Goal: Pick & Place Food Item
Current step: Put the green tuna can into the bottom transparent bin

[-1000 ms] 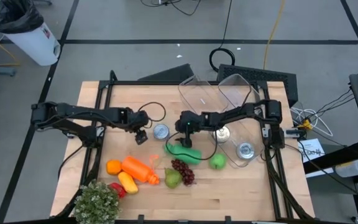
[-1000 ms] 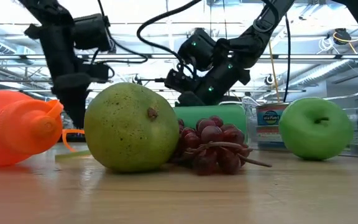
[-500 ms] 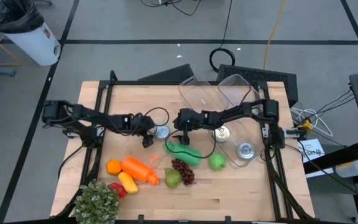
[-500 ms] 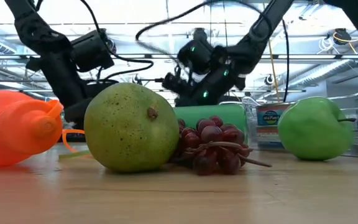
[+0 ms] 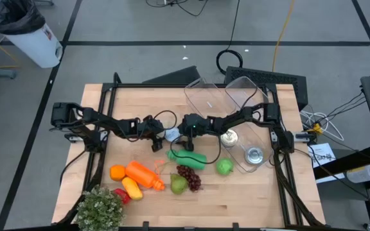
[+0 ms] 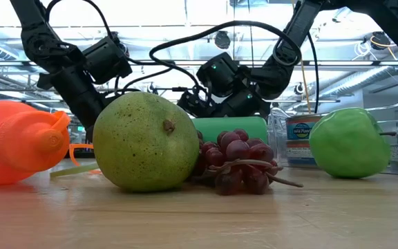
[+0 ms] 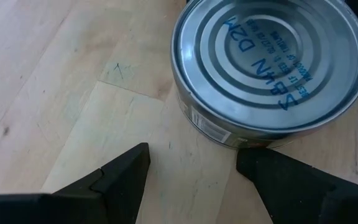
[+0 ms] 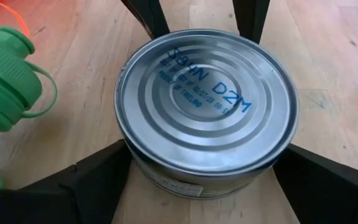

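Note:
A silver tin can (image 5: 171, 135) stands upright on the wooden table (image 5: 249, 199), between my two grippers. My left gripper (image 5: 160, 138) comes from the table's left, slanting down, and is open; its fingertips (image 7: 129, 168) stand just short of the can (image 7: 266, 68). My right gripper (image 5: 180, 133) comes from the right and is open, with one finger (image 8: 98, 177) on either side of the can (image 8: 207, 106). In the right wrist view the left arm's fingers (image 8: 148, 15) show beyond the can. My right gripper has its open fingers level with the lower wall (image 8: 135, 165) of the can, one on each side, coming from the table's right. Whether they touch the wall I cannot tell. The can stands on the table.
Just nearer than the can lies a green bottle (image 5: 188, 158), then grapes (image 5: 189, 176), a pear (image 5: 177, 185) and a green apple (image 5: 224, 167). An orange bottle (image 5: 144, 174), an orange (image 5: 117, 172) and a plant (image 5: 100, 208) are near left. Clear tubs (image 5: 204, 96) and another can (image 5: 229, 136) are right.
My left gripper has gone toward the table's right and down to the can, tipping its fingers further from straight down, toward the can. My right gripper has sunk lower around the can. Both have stayed open.

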